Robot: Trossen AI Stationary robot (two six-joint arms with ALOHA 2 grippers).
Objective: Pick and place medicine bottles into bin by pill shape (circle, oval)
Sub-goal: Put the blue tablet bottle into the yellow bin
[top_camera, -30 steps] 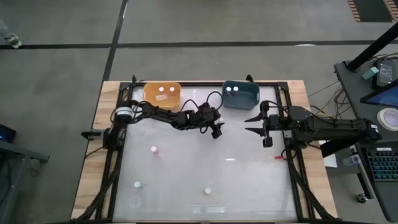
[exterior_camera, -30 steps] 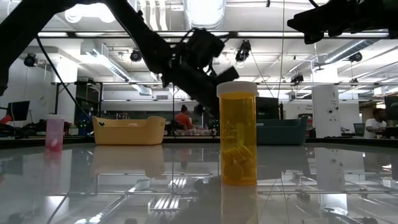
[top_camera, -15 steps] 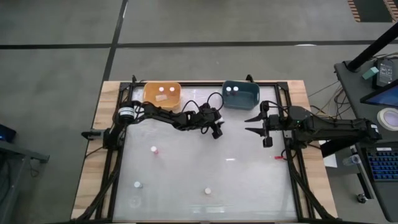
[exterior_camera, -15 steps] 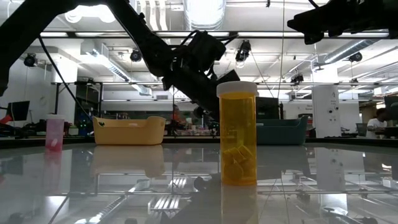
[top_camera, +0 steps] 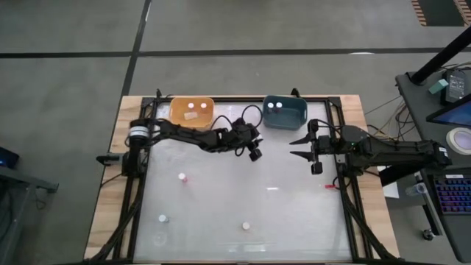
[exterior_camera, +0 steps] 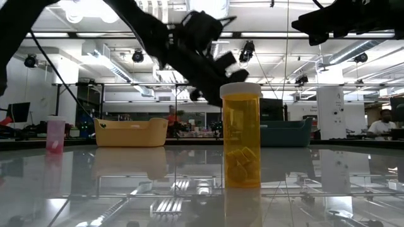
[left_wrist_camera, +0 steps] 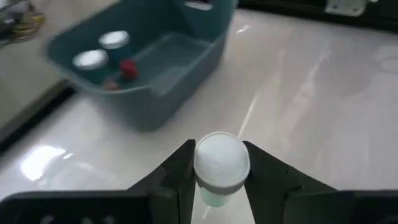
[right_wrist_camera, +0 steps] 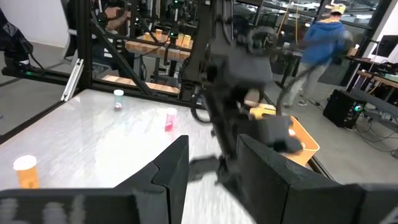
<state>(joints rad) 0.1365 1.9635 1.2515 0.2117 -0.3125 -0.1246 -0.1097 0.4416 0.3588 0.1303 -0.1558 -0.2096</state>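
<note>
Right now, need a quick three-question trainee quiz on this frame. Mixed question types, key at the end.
1. What are the jaws of the left gripper shut on?
A) nothing
B) a white-capped bottle
C) a bin's rim
2. True or false: the right gripper is holding a bottle.
3. How many white caps show inside the teal bin?

Key: 1 B; 2 false, its jaws are open and empty; 3 two.

Worktop [top_camera: 294,213]: two bins, orange bin [top_camera: 192,112] and teal bin [top_camera: 285,111]. Two white-capped bottles in each. Three bottles loose, two near front edge. One bottle [left_wrist_camera: 218,165] held.
</note>
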